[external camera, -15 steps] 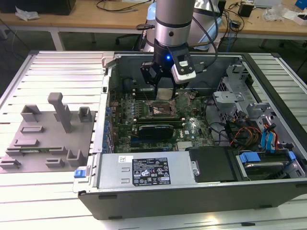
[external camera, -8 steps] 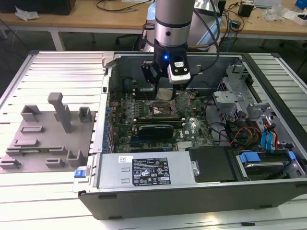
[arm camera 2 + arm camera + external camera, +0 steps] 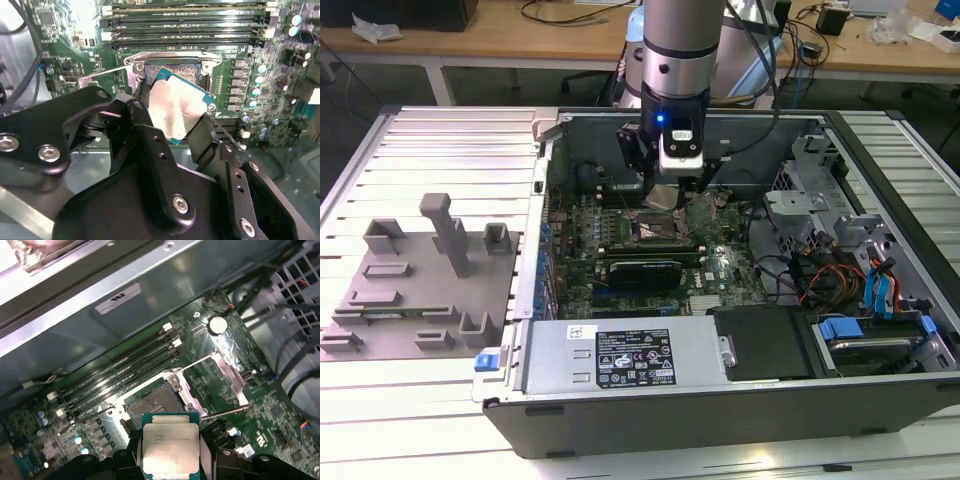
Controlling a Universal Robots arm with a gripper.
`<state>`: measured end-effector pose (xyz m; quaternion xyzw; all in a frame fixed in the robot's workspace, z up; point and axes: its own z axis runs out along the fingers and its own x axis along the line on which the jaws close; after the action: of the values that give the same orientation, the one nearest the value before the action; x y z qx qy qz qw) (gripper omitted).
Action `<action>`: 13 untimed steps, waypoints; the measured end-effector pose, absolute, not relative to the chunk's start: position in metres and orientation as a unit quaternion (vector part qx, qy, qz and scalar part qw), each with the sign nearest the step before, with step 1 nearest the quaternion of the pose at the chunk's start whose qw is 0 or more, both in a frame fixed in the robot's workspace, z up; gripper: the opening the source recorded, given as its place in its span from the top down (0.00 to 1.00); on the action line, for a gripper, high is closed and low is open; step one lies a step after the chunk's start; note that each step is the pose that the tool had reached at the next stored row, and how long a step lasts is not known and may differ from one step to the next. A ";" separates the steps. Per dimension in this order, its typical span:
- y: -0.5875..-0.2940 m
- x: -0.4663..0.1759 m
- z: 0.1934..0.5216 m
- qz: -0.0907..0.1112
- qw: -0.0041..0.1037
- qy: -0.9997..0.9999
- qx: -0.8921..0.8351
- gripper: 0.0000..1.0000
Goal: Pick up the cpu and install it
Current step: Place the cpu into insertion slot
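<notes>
My gripper (image 3: pixel 665 196) hangs inside the open computer case, shut on the cpu (image 3: pixel 174 111), a flat square chip with a shiny silver top and a thin green rim. In both wrist views the chip is pinched by its two opposite edges between the black fingers (image 3: pixel 203 136). The cpu (image 3: pixel 170 447) hovers a little above the motherboard, just beside the open socket (image 3: pixel 152 407), whose metal frame and lever (image 3: pixel 224 412) are swung open. From the exterior view the socket (image 3: pixel 655 232) lies just below and in front of the gripper.
Memory slots (image 3: pixel 125 365) run beside the socket. The case wall (image 3: pixel 740 130) rises behind the arm. Drive cages and cables (image 3: pixel 840 270) fill the exterior view's right. A grey fixture plate with blocks (image 3: pixel 410 290) lies outside the case at the exterior view's left.
</notes>
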<state>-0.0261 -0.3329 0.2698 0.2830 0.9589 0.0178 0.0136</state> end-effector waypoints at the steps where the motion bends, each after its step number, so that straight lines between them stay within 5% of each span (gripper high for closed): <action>1: -0.333 -0.026 0.270 0.018 0.014 0.957 0.290 0.45; 13: -0.333 -0.026 0.268 0.016 0.016 0.918 0.397 0.45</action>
<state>-0.0261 -0.3329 0.2684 0.3968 0.9176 0.0160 0.0157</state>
